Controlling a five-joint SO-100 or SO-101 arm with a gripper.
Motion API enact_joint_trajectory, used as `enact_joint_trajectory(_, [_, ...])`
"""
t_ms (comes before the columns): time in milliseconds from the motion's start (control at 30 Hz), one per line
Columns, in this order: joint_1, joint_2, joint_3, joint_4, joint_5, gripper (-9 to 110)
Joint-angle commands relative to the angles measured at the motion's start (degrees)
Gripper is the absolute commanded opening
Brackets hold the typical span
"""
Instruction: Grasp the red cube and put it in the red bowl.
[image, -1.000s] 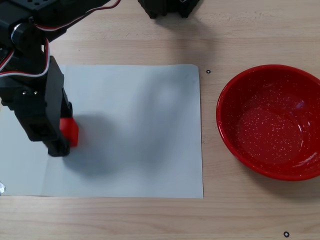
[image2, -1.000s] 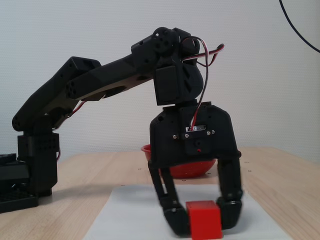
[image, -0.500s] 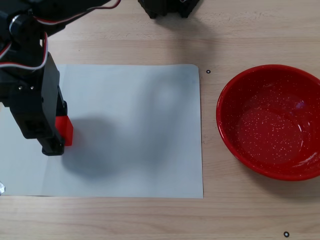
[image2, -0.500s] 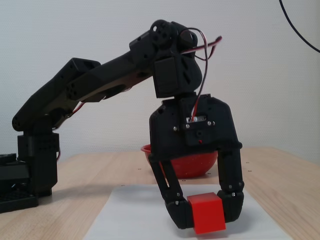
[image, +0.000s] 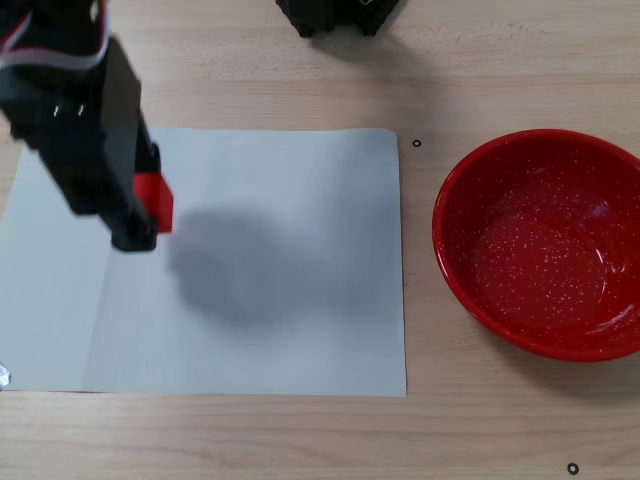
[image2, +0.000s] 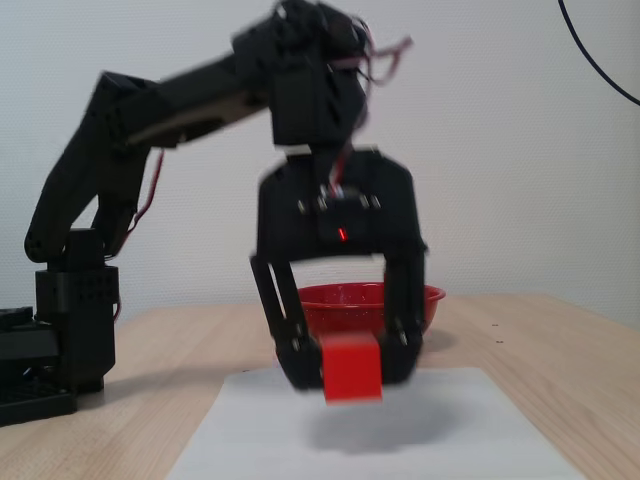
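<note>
My black gripper (image: 148, 212) (image2: 348, 362) is shut on the red cube (image: 155, 203) (image2: 351, 368), a small bright red block held clear above the white sheet (image: 280, 300) (image2: 450, 435); its shadow lies on the paper below. Seen from above, the cube pokes out at the right side of the gripper, over the sheet's left part. The red bowl (image: 480, 280), glossy with white speckles inside, stands on the wood at the far right, well apart from the gripper. From the side, the bowl (image2: 435, 297) shows behind the fingers (image2: 403, 330).
The arm's black base (image2: 60, 340) stands at the left in the side view and at the top edge (image: 340, 14) from above. Small black dots (image: 417, 143) mark the wooden table (image: 300, 440).
The gripper has lifted the cube off the sheet and carried it up and slightly toward the bowl. The arm has risen; the bowl has not moved.
</note>
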Motion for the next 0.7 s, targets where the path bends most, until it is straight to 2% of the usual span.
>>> enact_joint_trajectory(0, [2.02, 14.59, 1.14, -1.67, -0.97, 0])
enact_joint_trajectory(367, [9.32, 33.31, 20.74, -7.21, -1.41, 0])
enact_joint_trajectory(667, [16.79, 35.16, 17.58, -4.48, -5.98, 0])
